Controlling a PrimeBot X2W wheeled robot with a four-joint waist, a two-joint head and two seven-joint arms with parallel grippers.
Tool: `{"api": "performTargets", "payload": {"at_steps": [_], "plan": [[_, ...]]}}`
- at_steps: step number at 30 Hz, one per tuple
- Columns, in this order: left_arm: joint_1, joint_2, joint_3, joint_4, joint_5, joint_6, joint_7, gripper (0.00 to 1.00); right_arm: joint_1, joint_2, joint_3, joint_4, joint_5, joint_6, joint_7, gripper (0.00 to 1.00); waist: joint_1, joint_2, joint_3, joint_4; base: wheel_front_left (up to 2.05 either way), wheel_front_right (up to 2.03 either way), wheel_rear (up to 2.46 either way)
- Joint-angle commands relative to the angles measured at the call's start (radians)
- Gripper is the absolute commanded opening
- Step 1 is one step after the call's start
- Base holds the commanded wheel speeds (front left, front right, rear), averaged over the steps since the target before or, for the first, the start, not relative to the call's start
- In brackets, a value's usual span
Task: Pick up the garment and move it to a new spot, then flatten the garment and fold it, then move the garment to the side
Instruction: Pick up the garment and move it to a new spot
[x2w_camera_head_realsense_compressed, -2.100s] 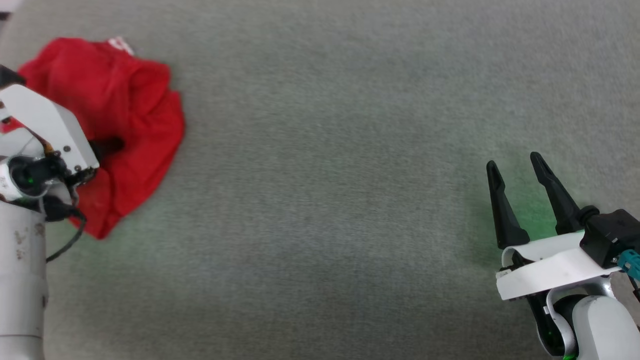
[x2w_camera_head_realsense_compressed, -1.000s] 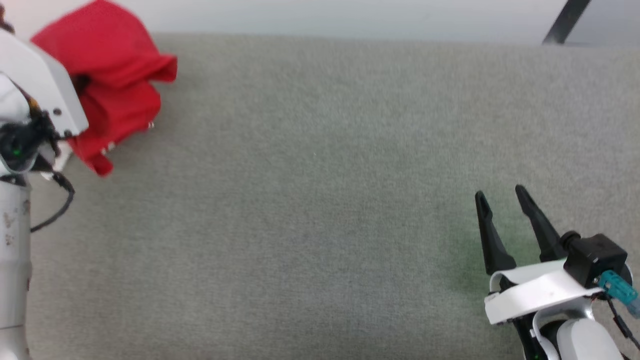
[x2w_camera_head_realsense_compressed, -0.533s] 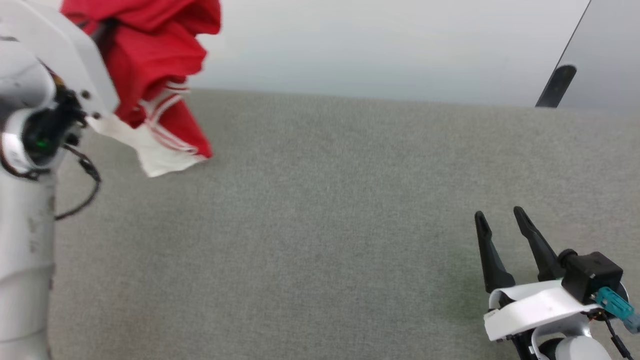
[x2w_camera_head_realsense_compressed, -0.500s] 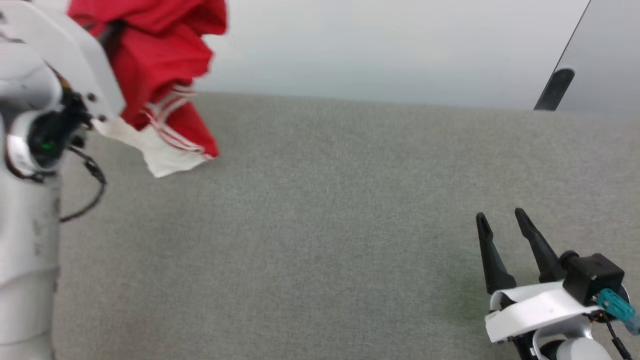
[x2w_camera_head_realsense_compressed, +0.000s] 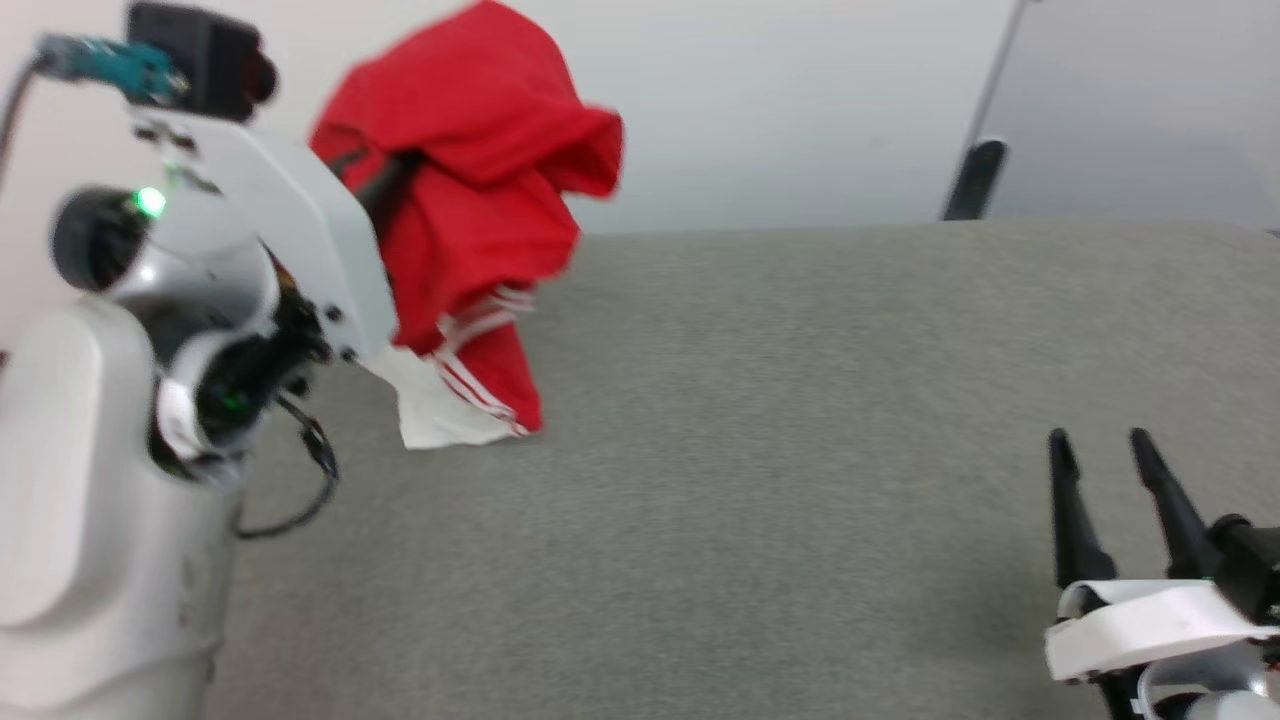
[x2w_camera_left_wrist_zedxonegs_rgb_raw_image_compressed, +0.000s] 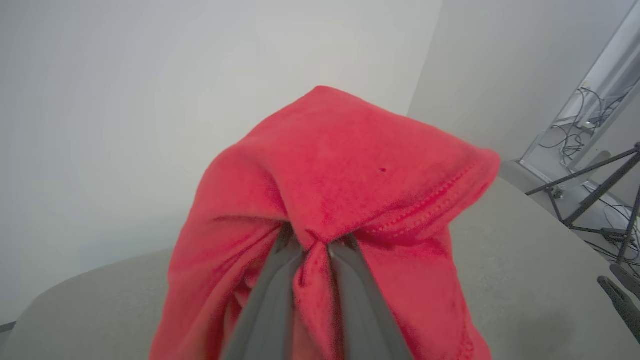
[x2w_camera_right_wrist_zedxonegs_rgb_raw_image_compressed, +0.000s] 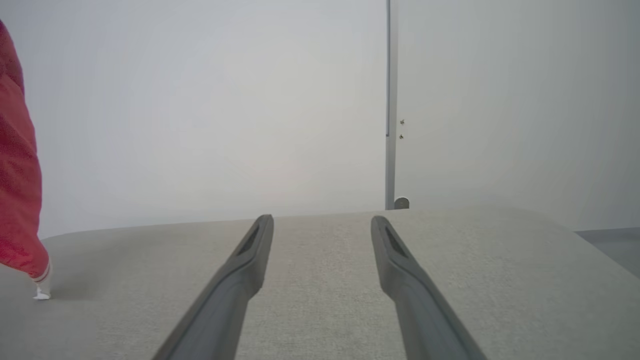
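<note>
Grey worktop (x2w_camera_head_realsense_compressed: 800, 450), white wall behind. Left tool (x2w_camera_left_wrist_zedxonegs_rgb_raw_image_compressed: 316, 245) is pinched nearly closed on the garment (x2w_camera_head_realsense_compressed: 470, 200), which hangs bunched over the far left. Right tool (x2w_camera_head_realsense_compressed: 1100, 440) is spread wide, empty, near right. Step: carrying to the new spot. Next: swing toward centre, lower, release.

Ahead of the right hand (x2w_camera_head_realsense_compressed: 1099, 437) and across to its left, the grey table (x2w_camera_head_realsense_compressed: 780, 420) lies open, with bare cloth showing between its spread fingers. The one bulk in the way is the garment (x2w_camera_head_realsense_compressed: 470, 200), bunched and hanging from the pinched left hand (x2w_camera_left_wrist_zedxonegs_rgb_raw_image_compressed: 315, 245), well off to the right hand's left. Its white hem (x2w_camera_head_realsense_compressed: 440, 425) is at or just above the table; which one cannot be told. Beyond the far edge a dark post (x2w_camera_head_realsense_compressed: 972, 180) stands before the pale wall (x2w_camera_head_realsense_compressed: 780, 100).
</note>
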Motion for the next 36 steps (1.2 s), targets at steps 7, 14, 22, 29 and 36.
{"api": "performTargets", "payload": {"at_steps": [7,14,22,29,36], "plan": [[0.077,-0.045,-0.037,-0.079,-0.027,0.025,0.020,0.00,0.022,0.000,-0.088,-0.005,-0.014,0.000,0.000,1.00,0.0000,-0.0001,0.020,-0.151,0.00,0.00,0.00],[0.143,-0.088,-0.086,-0.097,-0.039,0.041,0.035,0.00,0.031,0.008,-0.127,0.007,-0.008,0.000,-0.011,1.00,0.0000,-0.0001,0.054,-0.225,0.00,0.00,0.00],[0.214,-0.100,-0.105,-0.032,-0.050,0.036,0.016,0.00,0.011,0.013,-0.113,0.045,0.006,0.000,-0.033,1.00,0.0000,-0.0001,0.084,-0.248,0.00,0.00,0.00],[0.253,-0.111,-0.126,0.093,-0.054,0.011,-0.021,0.00,-0.013,0.014,-0.094,0.091,0.026,0.000,-0.054,1.00,0.0000,-0.0001,0.098,-0.244,0.00,0.00,0.00],[0.260,-0.168,-0.164,0.195,-0.072,-0.019,-0.054,0.00,-0.030,0.014,-0.083,0.121,0.029,0.000,-0.066,1.00,0.0000,-0.0001,0.095,-0.237,0.00,0.00,0.00]]}}
